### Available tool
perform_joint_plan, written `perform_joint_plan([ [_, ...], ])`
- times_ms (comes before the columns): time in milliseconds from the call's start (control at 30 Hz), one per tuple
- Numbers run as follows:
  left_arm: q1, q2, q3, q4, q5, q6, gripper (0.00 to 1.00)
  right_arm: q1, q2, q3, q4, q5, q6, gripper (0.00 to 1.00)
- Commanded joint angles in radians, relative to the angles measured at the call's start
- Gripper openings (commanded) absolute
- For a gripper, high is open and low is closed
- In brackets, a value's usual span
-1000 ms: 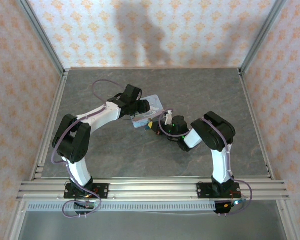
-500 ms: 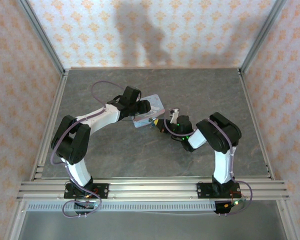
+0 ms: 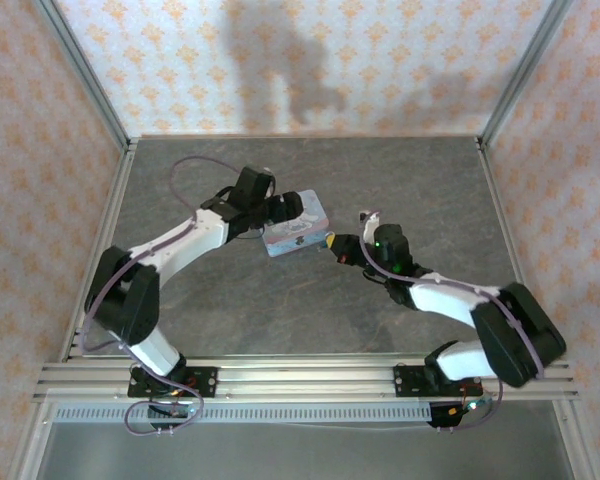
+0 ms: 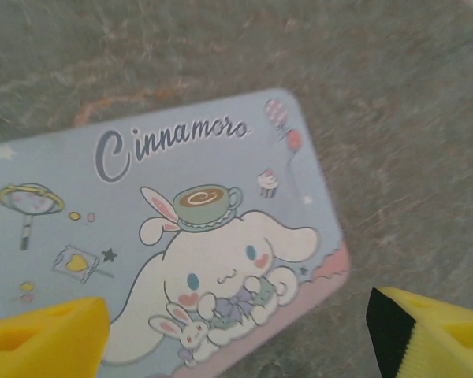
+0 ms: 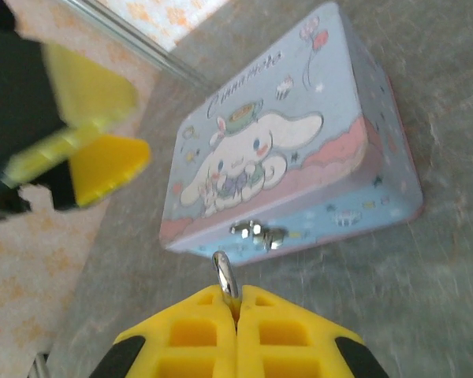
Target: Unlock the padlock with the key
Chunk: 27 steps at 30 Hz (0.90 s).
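Top external is looking down from above and behind the arm bases, far back, and is taking in the whole table (image 3: 310, 310). Left wrist is pointing down, very close, at the lid of the cartoon tin (image 4: 165, 228). Right wrist is sitting low at the tin's near right, facing far-left, and is drawing back from its clasp side. All three views are sharing the tin.

We note: cartoon-printed tin (image 3: 296, 224) flat on tabletop (image 3: 400, 180), near centre, slightly left. Left end effector (image 3: 285, 210) over tin's left end, above lid. Right end effector (image 3: 333, 243) just right of tin, facing side wall that carries latch (image 5: 258, 232). Thin metal loop (image 5: 225, 276) sticks out between its fingertips, just before latch.
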Motion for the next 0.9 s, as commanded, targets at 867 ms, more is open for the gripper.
perform_joint_plan([
  [867, -0.005, -0.518, -0.453, -0.026, -0.295, 0.020, 0.91, 0.065, 0.107, 0.134, -0.651, -0.037, -0.055, 0.03],
])
